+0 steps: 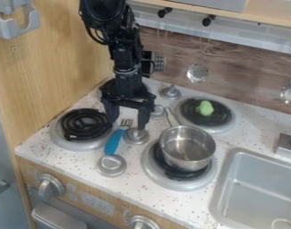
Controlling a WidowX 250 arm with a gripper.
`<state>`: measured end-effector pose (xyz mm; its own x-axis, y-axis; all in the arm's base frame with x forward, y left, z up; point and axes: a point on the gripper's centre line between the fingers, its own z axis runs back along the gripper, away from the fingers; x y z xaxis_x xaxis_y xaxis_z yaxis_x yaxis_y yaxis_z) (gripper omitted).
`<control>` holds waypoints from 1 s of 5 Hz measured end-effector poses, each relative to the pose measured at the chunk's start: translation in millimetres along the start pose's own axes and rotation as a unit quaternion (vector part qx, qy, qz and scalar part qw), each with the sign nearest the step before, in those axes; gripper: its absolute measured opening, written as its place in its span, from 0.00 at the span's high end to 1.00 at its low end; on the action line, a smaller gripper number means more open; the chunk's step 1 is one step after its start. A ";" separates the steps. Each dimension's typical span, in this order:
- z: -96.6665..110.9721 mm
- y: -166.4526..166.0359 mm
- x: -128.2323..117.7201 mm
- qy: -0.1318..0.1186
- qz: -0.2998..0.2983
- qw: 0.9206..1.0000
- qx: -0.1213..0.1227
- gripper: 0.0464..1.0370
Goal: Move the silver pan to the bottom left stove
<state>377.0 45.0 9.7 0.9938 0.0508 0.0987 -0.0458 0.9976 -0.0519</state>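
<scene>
"Shall we take everything from the blue-handled fork (pixel 114 141)?"

"Let's. We see it lying on the speckled white counter (pixel 249 123), its tines pointing toward the back. Where do we find the silver pan (pixel 186 150)?"

"Right of the fork, upright on the near right burner (pixel 152 173), its thin handle slanting back and to the left."

"And our black gripper (pixel 126 125)?"

"It hangs by the fork's tined end, pointing down. We see its two fingers spread well apart, with nothing clasped between them, though we can't judge the exact width of the gap."

"We have the left coil burner (pixel 84 127) just left of the fork, and a round metal knob (pixel 111 165) just in front of the handle."

"Behind the fork and to the right, we see the far right burner (pixel 222 123) with a small green object (pixel 205 108) on it. We can't tell what that is."

"Well to the right of the fork is the grey sink (pixel 229 192)."

"And the room around us?"

"A pale wooden wall (pixel 52 67) rises left of the fork. Behind it stands a brown wood-grain panel (pixel 225 58) under light tiles, where we see a slotted ladle (pixel 197 73) hanging."

"In front of the fork, a dial (pixel 50 185) juts from the wooden stove front (pixel 82 181)."
</scene>
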 end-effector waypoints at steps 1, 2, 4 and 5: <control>-12.7 -1.2 -6.8 0.019 0.001 1.000 -0.002 0.04; -16.5 -34.5 -6.5 0.022 -0.045 0.999 -0.001 0.04; -8.6 -120.0 2.2 -0.007 -0.151 0.988 -0.002 0.04; -10.7 -159.2 9.0 -0.007 -0.192 0.981 0.001 0.04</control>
<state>394.4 -113.9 8.2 0.9365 -0.3278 0.1246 0.3311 0.9436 -0.0057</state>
